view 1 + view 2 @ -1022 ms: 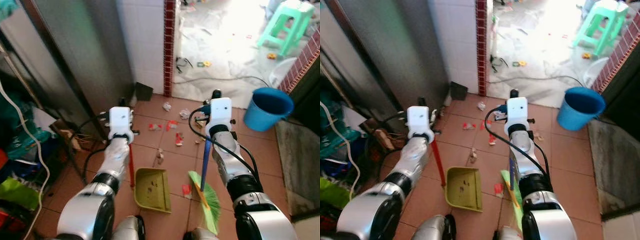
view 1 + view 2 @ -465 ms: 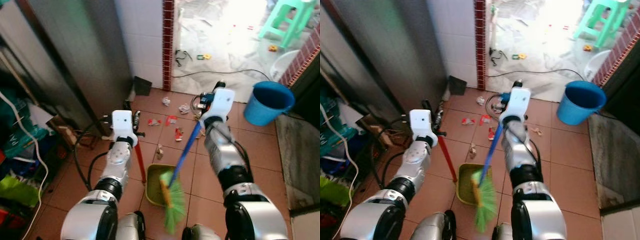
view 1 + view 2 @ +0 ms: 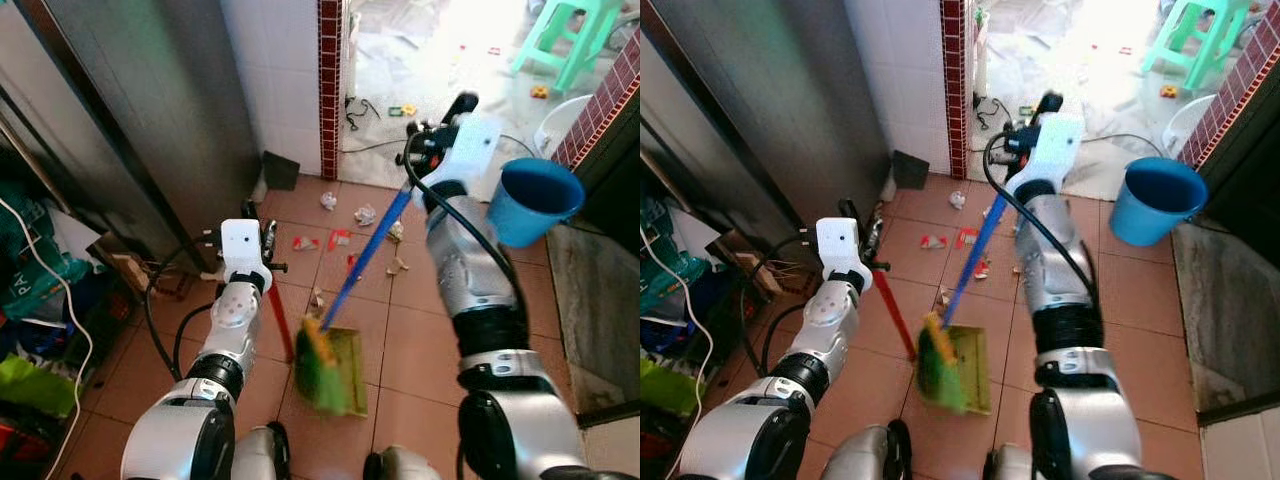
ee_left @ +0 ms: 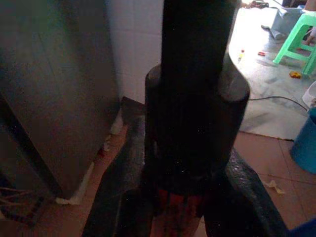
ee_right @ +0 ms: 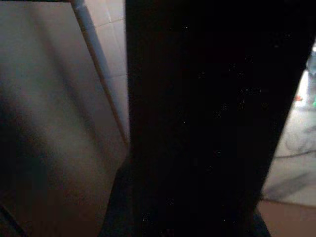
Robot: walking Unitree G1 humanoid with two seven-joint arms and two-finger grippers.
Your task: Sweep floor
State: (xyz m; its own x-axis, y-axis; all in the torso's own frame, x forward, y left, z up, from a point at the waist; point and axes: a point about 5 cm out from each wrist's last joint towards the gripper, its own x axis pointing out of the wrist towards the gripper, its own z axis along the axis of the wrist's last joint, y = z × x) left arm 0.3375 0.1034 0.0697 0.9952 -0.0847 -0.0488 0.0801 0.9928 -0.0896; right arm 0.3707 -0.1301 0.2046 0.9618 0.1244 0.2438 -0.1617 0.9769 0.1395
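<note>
Green broom: my right gripper clamps its handle, bristles over dustpan.
Left gripper: clamped on dustpan's red handle.
Left: scraps scattered on tiles.

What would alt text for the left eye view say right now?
The right gripper holds a blue-handled broom whose green bristles lie over the green dustpan; the left gripper holds the dustpan's red handle. Paper scraps litter the terracotta tiles ahead, and a blue bucket stands to the right.
</note>
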